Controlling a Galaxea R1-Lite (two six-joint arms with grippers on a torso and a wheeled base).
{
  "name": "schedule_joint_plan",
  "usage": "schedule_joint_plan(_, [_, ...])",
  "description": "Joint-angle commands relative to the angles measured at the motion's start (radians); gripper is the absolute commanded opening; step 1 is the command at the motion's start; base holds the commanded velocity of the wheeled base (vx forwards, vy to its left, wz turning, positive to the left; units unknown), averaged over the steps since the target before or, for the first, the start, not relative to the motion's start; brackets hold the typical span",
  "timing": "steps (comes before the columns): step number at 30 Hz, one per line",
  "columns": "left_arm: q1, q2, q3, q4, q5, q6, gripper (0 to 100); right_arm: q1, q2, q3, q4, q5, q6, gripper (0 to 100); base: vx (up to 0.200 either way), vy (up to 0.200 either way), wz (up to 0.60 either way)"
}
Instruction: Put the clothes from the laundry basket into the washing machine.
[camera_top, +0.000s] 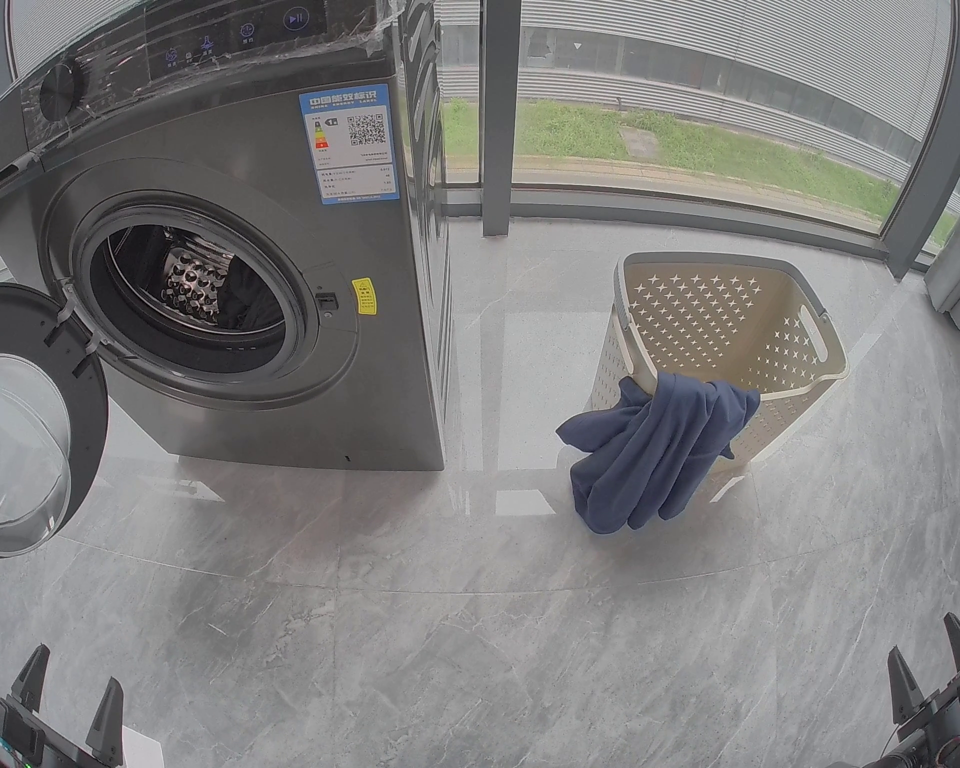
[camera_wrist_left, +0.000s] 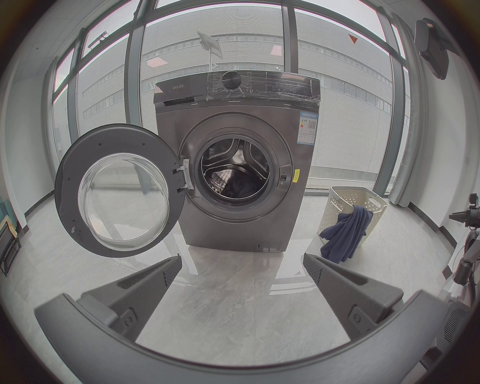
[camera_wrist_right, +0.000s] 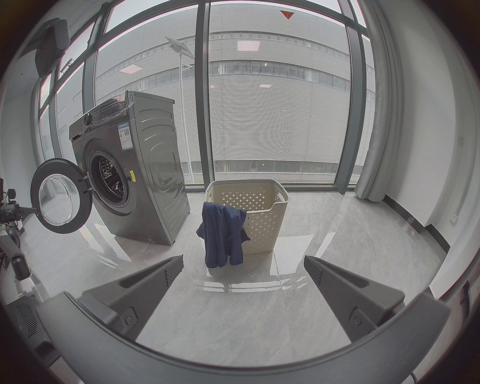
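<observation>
Fetching is the step in hand, as I judge it, with nothing gripped yet. A tall window wall (camera_top: 700, 100) closes the room behind, and a glossy grey stone-look floor (camera_top: 450, 620) runs under everything, slick enough that I'd watch for trailing cloth. On the left stands the washing machine (camera_top: 380, 380) with its round door (camera_top: 40, 400) swung wide open; something dark lies in the drum, but I can't make out what. Well apart to the right sits the laundry basket (camera_top: 800, 300), with a blue garment (camera_top: 650, 450) draped over its near rim and hanging down the outside toward the floor. My left gripper (camera_top: 75, 670) and right gripper (camera_top: 922, 640) sit low at the near edge, both spread wide and empty. Next, I reckon, the right arm must travel to that rim and pinch the draped fold.
</observation>
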Motion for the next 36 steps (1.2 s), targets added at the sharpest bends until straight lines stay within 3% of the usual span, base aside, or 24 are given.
schedule_joint_plan(1, [-0.001,-0.015,0.016,0.001,0.002,0.001,100,0.000,-0.015,0.016,0.000,0.000,0.000,100,0.000,-0.200,0.00])
schedule_joint_plan(8, [-0.001,-0.015,0.016,0.001,0.000,0.004,100,0.000,-0.016,0.016,0.001,0.002,0.002,100,0.000,-0.086,0.00])
schedule_joint_plan(16, [-0.001,-0.015,0.016,0.001,0.000,-0.001,100,0.000,-0.015,0.016,0.001,0.002,0.002,100,0.000,0.000,-0.45])
schedule_joint_plan(28, [-0.001,-0.015,0.018,0.001,0.002,0.001,100,0.000,-0.015,0.016,0.001,0.002,0.002,100,0.200,0.000,0.00])
schedule_joint_plan(36, [-0.001,-0.015,0.016,0.001,0.000,0.001,100,0.000,-0.015,0.016,0.001,0.002,0.002,100,0.000,0.000,0.00])
